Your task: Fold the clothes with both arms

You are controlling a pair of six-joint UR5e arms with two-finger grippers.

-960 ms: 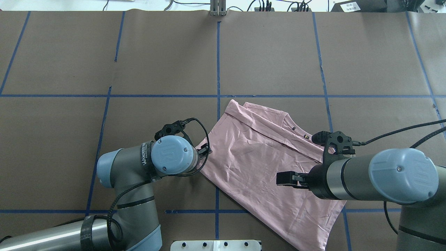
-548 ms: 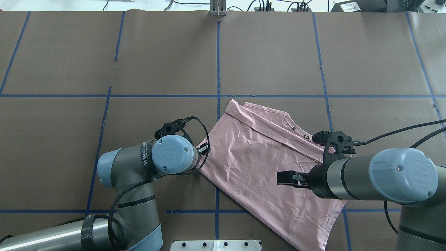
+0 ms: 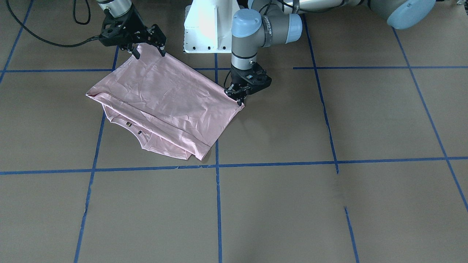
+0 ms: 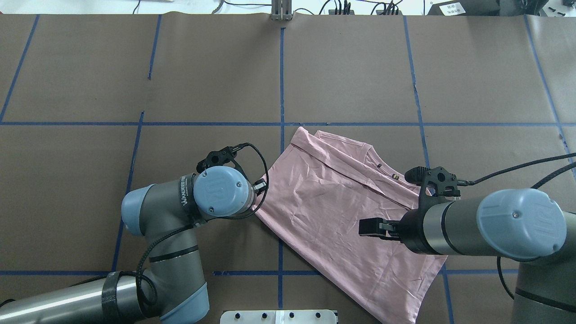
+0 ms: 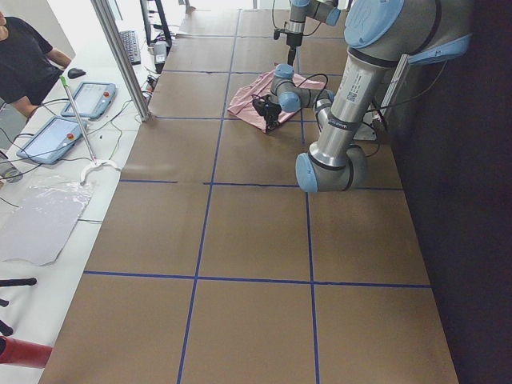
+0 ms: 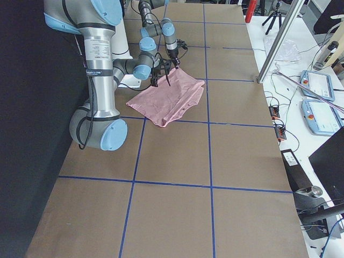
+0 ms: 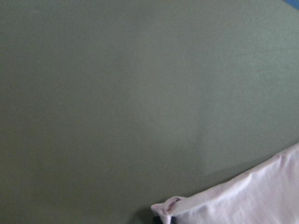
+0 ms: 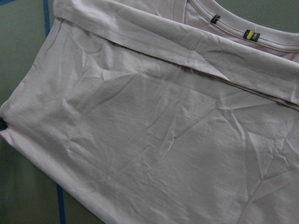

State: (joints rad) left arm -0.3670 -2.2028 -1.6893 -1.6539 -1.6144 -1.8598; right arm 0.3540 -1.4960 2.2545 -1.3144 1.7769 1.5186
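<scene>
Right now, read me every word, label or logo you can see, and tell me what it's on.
"UR": blue joint cap of the left arm.
"WANDEED", then blurred: black strap on that arm.
T-shirt neck tags: too small to read.

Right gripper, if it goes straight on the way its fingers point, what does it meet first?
Probably the pink T-shirt: the right gripper points down, open, over the hem end; how far above it is unclear.
</scene>
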